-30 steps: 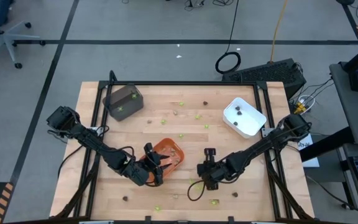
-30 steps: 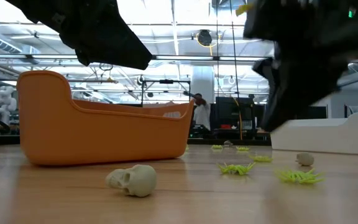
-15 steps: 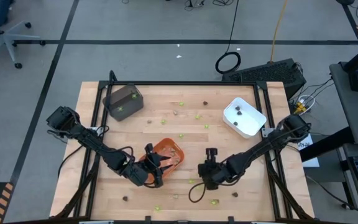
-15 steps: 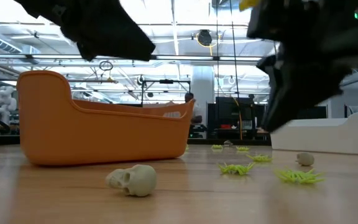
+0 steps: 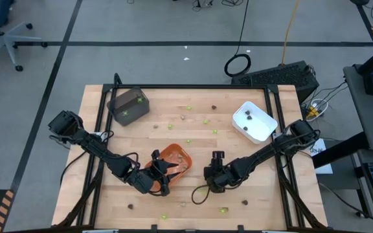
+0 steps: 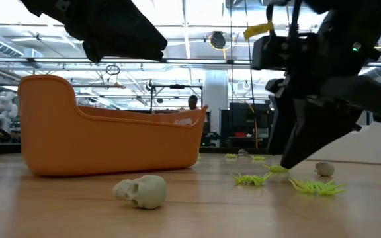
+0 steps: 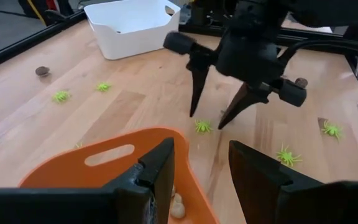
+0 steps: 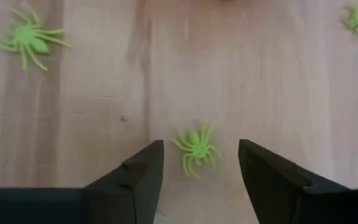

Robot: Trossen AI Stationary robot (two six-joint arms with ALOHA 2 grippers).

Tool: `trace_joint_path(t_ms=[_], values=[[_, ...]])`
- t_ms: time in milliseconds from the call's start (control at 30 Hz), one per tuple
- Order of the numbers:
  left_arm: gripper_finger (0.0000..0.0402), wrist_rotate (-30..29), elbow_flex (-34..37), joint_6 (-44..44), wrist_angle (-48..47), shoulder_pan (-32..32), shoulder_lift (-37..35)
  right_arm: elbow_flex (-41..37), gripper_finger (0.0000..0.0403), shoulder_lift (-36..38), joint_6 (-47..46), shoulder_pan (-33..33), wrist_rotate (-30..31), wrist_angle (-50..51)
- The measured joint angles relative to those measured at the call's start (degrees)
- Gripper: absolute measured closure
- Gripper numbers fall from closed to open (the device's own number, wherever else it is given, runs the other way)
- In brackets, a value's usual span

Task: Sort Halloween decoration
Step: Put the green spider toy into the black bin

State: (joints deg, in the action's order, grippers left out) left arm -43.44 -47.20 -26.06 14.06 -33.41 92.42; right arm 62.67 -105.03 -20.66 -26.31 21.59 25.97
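My right gripper (image 8: 201,144) stands open just above the table, pointing steeply down. Its fingers stand on either side of a lime-green spider (image 8: 195,149), one piece of the Halloween decoration, which lies flat on the wood. The left wrist view shows the same gripper (image 7: 207,121) with its fingers straddling that spider (image 7: 202,126). My left gripper (image 7: 201,177) hovers open and empty over the near rim of the orange tray (image 5: 177,157). More spiders (image 6: 317,188) and a tan skull (image 6: 141,190) lie loose on the table.
A white tray (image 5: 254,121) stands at the far right and a dark grey tray (image 5: 128,105) at the far left. Loose green, brown and tan pieces are scattered across the far middle (image 5: 206,120) and along the near edge (image 5: 223,210). A small tan piece (image 7: 178,205) lies in the orange tray.
My right gripper has sunk toward the table and shifted a little toward the far edge, over the green spider. Its fingers have opened. The spider has stayed where it was.
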Motion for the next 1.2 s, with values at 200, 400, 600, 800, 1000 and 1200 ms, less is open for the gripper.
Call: trace_joint_path(t_ms=[200,400,600,800,1000,1200], values=[[0.025,0.07,0.0,-0.01,0.0,-0.05,0.0,-3.07,0.0237,0.32,0.53,3.12,-8.05,-4.71],[0.025,0.17,0.0,0.0,0.0,-0.11,0.0,-4.82,0.0295,0.33,0.59,4.1,-9.78,-6.26],[0.025,0.17,0.0,0.0,0.0,-0.11,0.0,-4.87,0.038,0.24,2.56,4.05,-9.82,-6.58],[0.025,0.17,0.0,-0.02,0.0,-0.11,0.0,-4.94,0.0399,0.54,5.32,3.85,-9.52,-7.46],[0.025,0.18,0.0,-0.13,0.16,-0.11,0.0,-5.46,0.0402,4.57,7.08,1.76,-9.78,-7.05],[0.025,0.19,0.0,-0.07,0.84,-0.11,0.0,-5.17,0.0403,8.67,7.17,-1.32,-14.39,-16.03]])
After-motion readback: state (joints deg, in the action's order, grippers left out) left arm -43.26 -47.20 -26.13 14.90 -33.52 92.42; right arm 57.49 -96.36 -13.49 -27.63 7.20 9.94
